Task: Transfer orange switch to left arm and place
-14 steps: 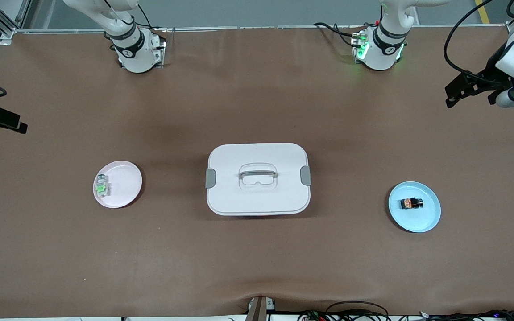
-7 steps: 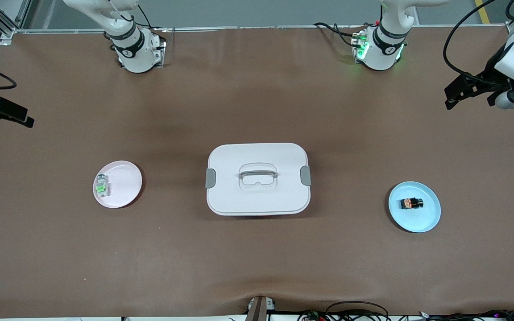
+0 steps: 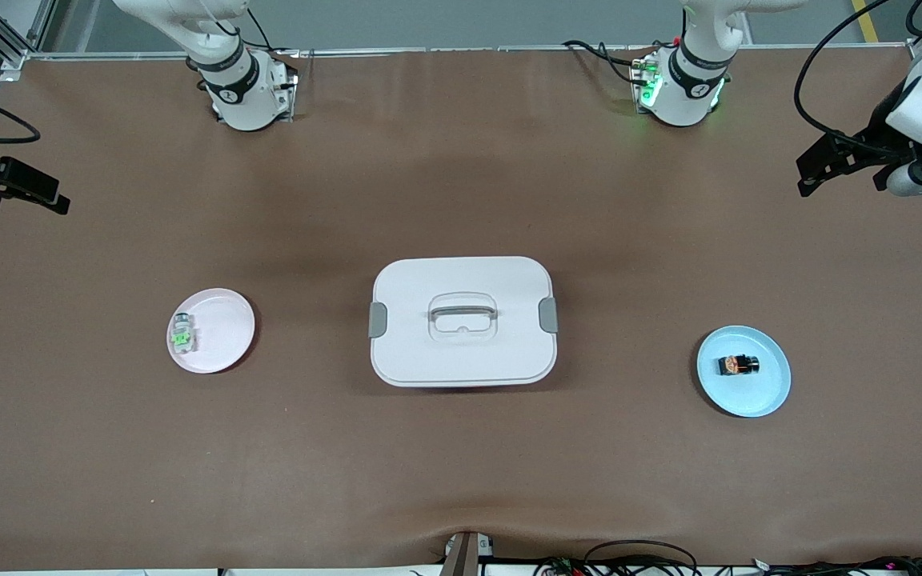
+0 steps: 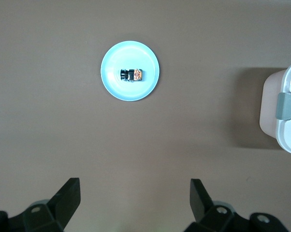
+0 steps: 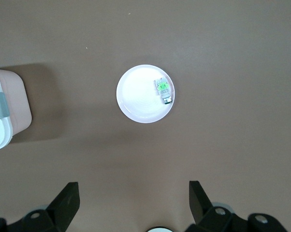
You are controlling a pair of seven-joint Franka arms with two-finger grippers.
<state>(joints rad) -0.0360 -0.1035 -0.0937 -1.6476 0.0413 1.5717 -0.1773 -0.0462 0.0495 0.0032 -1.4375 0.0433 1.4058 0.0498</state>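
The bench [image 3: 461, 464] was covered in brown sheeting. The box [image 3: 462, 320] was set at its middle, a blue plate [image 3: 761, 396] toward the left arm's end and a pink plate [image 3: 225, 328] toward the right arm's end, all well apart.

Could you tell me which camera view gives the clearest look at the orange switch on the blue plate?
The left wrist view: the orange switch lies unobstructed on the blue plate, its orange end clear. The front view shows the same switch smaller, toward the left arm's end. The right wrist view misses it.
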